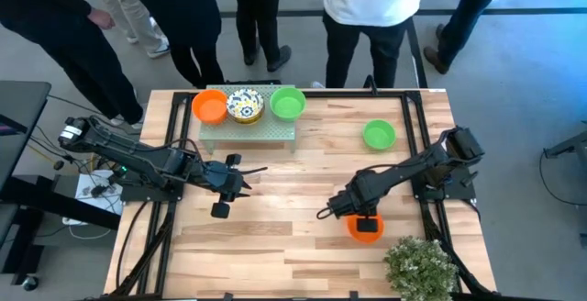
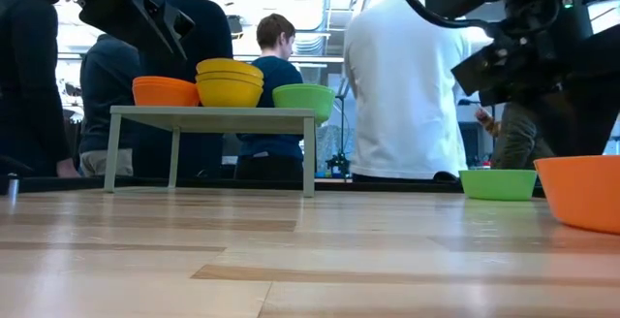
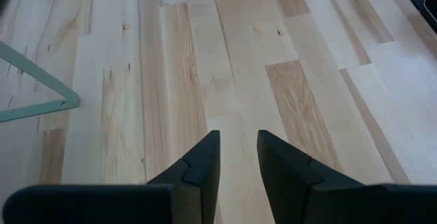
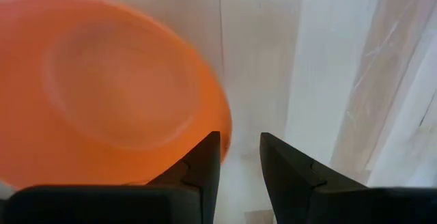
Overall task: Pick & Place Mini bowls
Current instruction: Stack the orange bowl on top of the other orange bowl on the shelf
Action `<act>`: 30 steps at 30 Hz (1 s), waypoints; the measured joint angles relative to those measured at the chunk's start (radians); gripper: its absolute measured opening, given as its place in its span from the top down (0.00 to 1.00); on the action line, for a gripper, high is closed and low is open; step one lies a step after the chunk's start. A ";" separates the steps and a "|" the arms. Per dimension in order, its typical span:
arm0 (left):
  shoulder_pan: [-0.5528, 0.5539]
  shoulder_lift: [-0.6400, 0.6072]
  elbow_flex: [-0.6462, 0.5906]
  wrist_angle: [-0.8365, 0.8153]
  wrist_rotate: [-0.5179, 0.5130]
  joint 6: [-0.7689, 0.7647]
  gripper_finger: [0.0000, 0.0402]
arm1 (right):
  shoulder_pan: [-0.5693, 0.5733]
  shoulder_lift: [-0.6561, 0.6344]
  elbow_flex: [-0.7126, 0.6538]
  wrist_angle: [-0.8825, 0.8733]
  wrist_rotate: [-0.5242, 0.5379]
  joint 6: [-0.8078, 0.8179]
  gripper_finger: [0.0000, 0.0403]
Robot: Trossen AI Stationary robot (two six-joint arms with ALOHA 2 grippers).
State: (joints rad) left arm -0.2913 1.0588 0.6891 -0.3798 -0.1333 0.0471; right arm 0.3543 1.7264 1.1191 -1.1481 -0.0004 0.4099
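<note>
An orange mini bowl (image 1: 365, 230) (image 4: 109, 87) stands upright on the table near the front right. My right gripper (image 1: 359, 217) (image 4: 239, 149) hovers over it, pointing down and open, its left finger over the bowl's rim with the rim's edge just inside the gap between the fingers. A green mini bowl (image 1: 378, 135) (image 2: 497, 182) sits on the table farther back. An orange bowl (image 1: 209, 107), a patterned bowl (image 1: 245, 105) and a green bowl (image 1: 288, 103) rest on a small pale-green stand (image 1: 249, 132). My left gripper (image 1: 240, 183) (image 3: 239, 149) waits open over bare table at the left.
A bushy green plant (image 1: 420, 266) stands at the front right corner, close to the orange bowl. Several people stand beyond the table's far edge. Black frame rails (image 1: 415, 145) run along the table's left and right sides. Bare wood lies between the two arms.
</note>
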 joint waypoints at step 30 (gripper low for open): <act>-0.008 0.053 0.001 0.344 0.300 0.237 0.75 | -0.233 0.043 0.218 0.380 -0.103 0.079 0.98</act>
State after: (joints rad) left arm -0.2991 1.1114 0.6903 -0.0358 0.1665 0.2843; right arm 0.1211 1.7691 1.3369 -0.7685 -0.1038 0.4887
